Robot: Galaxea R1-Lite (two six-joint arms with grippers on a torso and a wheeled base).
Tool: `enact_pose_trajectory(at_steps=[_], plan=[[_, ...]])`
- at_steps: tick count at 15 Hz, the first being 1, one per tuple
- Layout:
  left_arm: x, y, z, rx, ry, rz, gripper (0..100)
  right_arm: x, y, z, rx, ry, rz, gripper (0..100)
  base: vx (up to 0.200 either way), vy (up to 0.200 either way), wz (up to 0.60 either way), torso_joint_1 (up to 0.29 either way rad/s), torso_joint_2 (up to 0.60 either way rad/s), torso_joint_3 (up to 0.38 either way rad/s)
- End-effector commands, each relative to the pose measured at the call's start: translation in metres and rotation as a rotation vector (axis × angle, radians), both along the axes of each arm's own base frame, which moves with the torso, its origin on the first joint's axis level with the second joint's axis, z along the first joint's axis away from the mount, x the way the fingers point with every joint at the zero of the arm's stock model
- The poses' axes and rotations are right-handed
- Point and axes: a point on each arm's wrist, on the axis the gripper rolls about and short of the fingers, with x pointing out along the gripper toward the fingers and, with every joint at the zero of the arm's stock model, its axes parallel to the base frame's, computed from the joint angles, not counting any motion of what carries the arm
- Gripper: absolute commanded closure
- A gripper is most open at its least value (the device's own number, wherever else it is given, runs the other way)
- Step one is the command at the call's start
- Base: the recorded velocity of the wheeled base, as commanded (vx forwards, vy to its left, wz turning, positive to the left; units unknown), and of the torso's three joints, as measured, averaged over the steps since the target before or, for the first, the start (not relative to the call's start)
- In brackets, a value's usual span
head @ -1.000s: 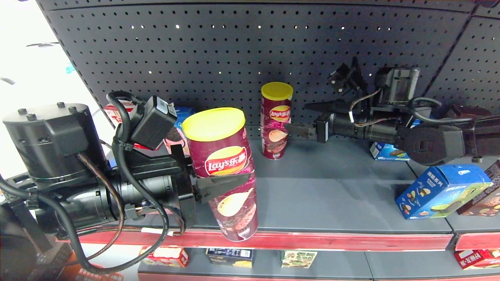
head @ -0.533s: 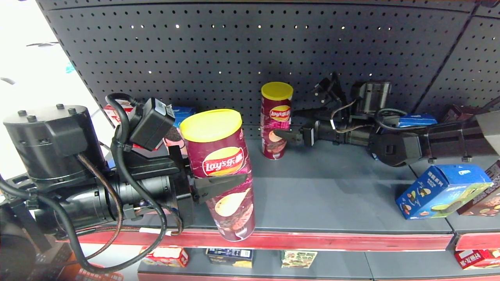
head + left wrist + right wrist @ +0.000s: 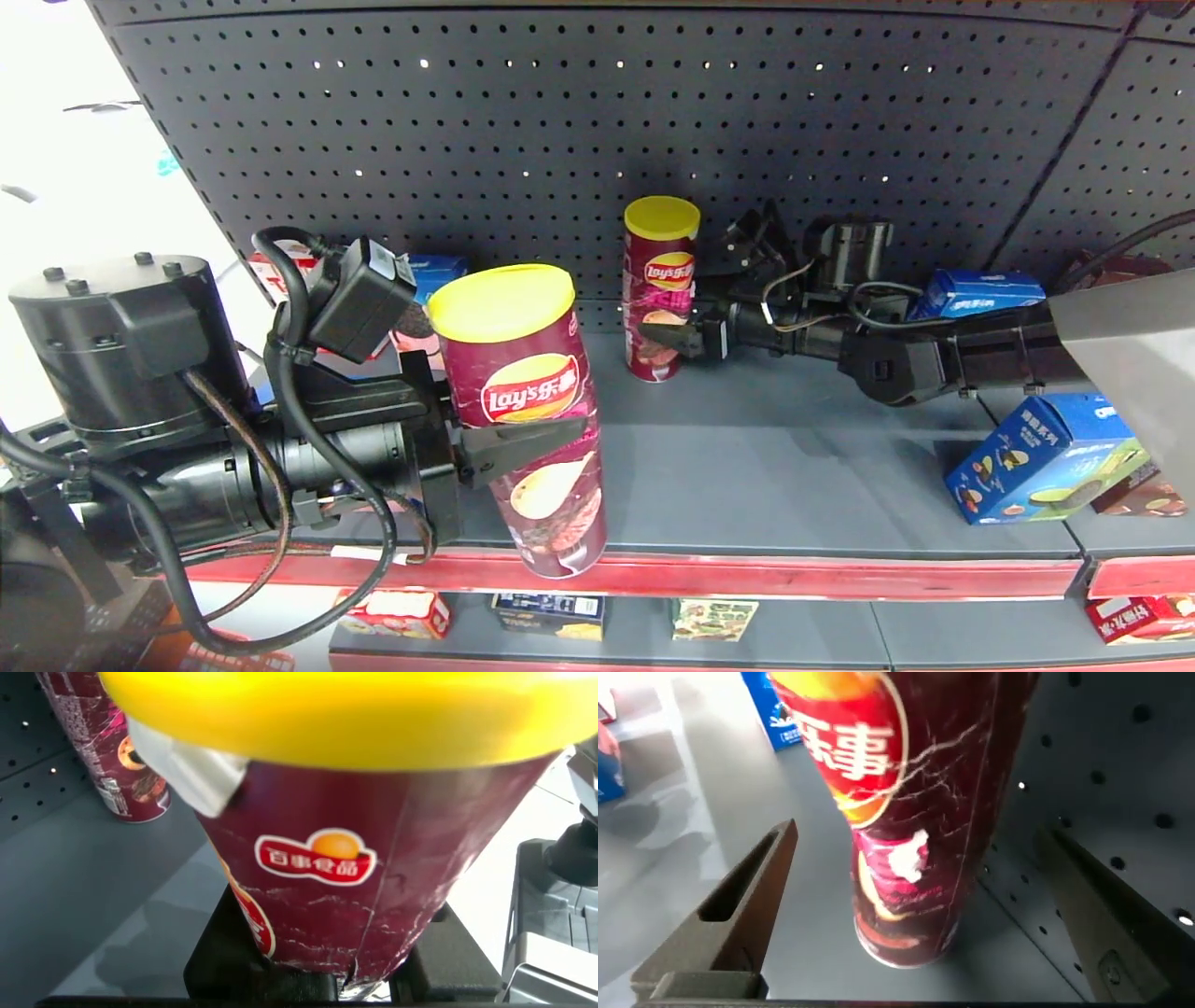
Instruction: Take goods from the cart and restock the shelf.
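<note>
The left tool (image 3: 519,434) grips a chip can (image 3: 509,373) with a yellow lid, slightly tilted over the red front edge of the shelf (image 3: 794,467) (its base about level with that lip). Farther back, a second chip can (image 3: 660,280) stands upright by the pegboard (image 3: 560,112). The right tool (image 3: 915,933) is spread wide, one finger on each side of this can, not touching it. A blue box (image 3: 1055,457) lies toward the right.

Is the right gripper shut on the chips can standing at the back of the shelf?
No: in the right wrist view the right gripper is open, its fingers clear of the chips can on both sides.
</note>
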Motion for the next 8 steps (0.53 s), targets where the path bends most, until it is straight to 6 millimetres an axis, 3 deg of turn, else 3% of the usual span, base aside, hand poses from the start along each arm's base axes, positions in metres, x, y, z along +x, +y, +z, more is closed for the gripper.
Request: enact_pose_trajectory(at_steps=[1,8], plan=[[0.0,0.0,0.001,-0.001,-0.003,0.001,100,0.006,0.004,-0.007,-0.002,0.006,0.002,0,0.0,0.0,0.0,0.0,0.0,0.0],[0.0,0.0,-0.001,0.001,0.001,0.003,100,0.018,0.016,-0.014,0.007,-0.009,0.014,0,0.0,0.0,0.0,0.0,0.0,0.0]])
